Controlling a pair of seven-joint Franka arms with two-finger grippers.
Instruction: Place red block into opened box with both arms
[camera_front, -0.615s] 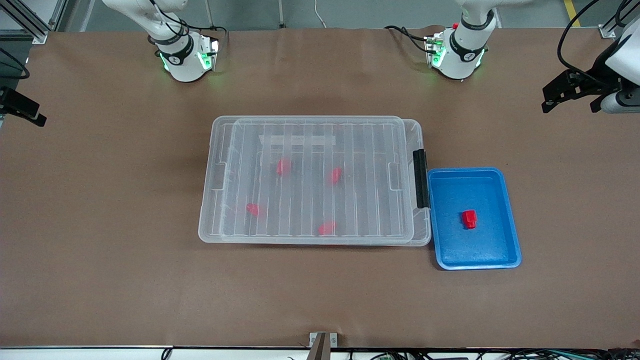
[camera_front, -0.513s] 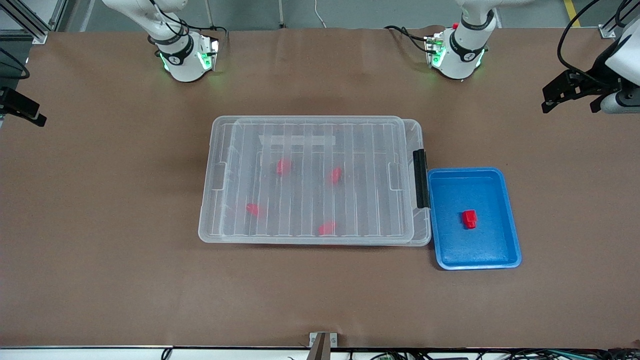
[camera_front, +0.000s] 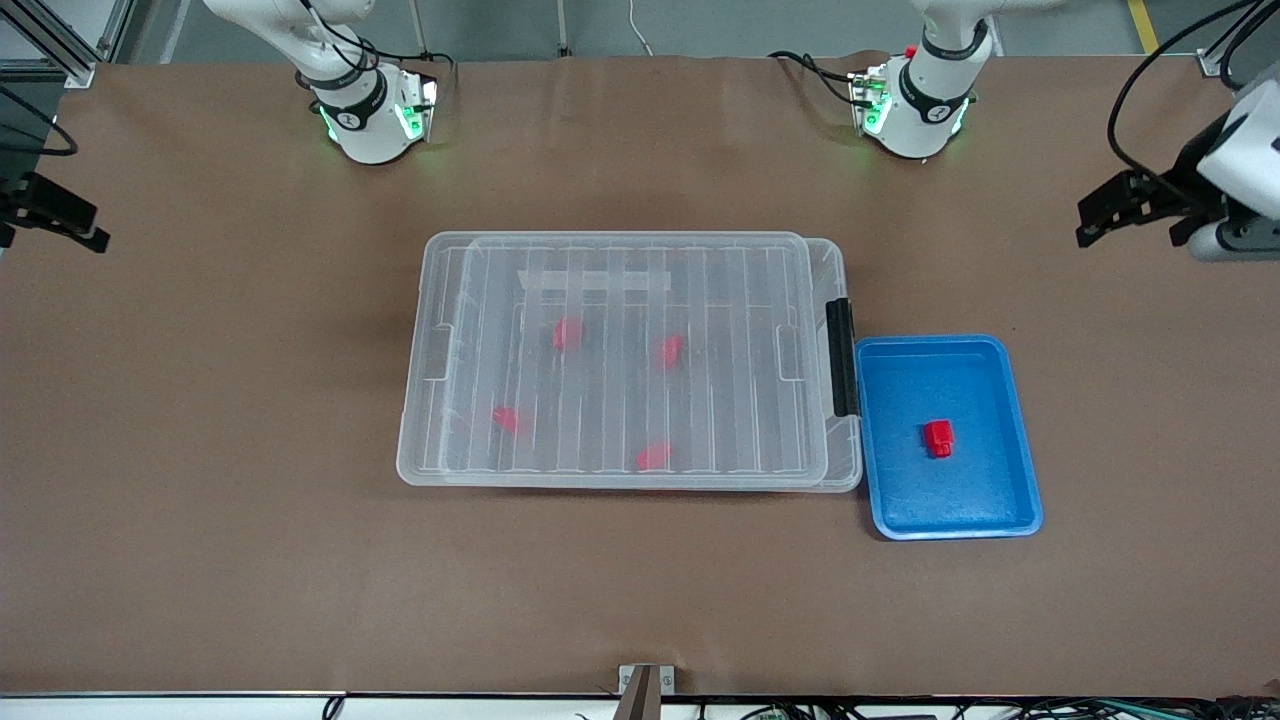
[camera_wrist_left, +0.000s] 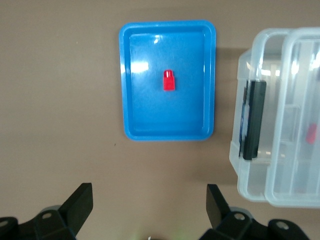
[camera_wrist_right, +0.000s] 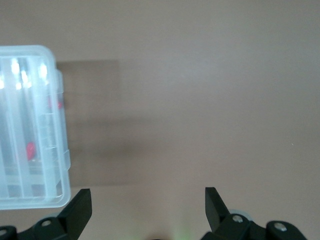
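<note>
The red block lies alone in a blue tray, beside the box's black latch. The box is clear plastic, and its ribbed lid lies on top, shifted slightly toward the right arm's end. Several red pieces show through the lid. My left gripper hangs open and holds nothing over bare table at the left arm's end. My right gripper is also open with nothing in it, over bare table at the right arm's end.
The brown table carries only the box and the tray. Both arm bases stand along the edge farthest from the front camera. A small metal bracket sits at the nearest edge.
Both grippers have shifted slightly inward from the table's ends. The box, the tray and the red block have not moved.
</note>
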